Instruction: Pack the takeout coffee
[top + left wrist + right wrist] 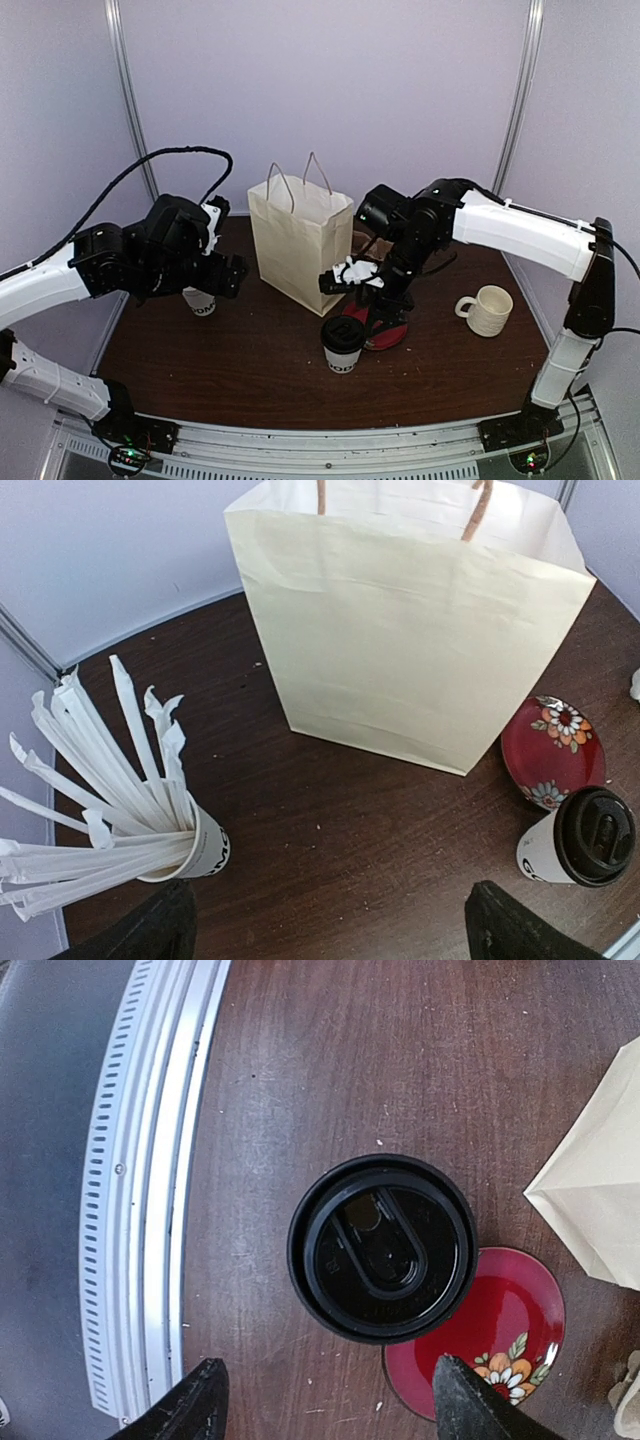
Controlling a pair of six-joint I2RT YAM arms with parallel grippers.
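Lidded, not yet bagged.
Top: coffee cup (342, 345) upright on table (230, 360), just before paper bag (300, 240), outside it. Left wrist: left hand (330, 935) spread apart, empty. Right wrist: right hand (330, 1405) spread apart over black lid (382, 1248), gripping nothing.

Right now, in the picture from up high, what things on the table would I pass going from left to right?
You would pass the paper cup of white sticks → paper bag → takeout coffee → red plate → cream mug.
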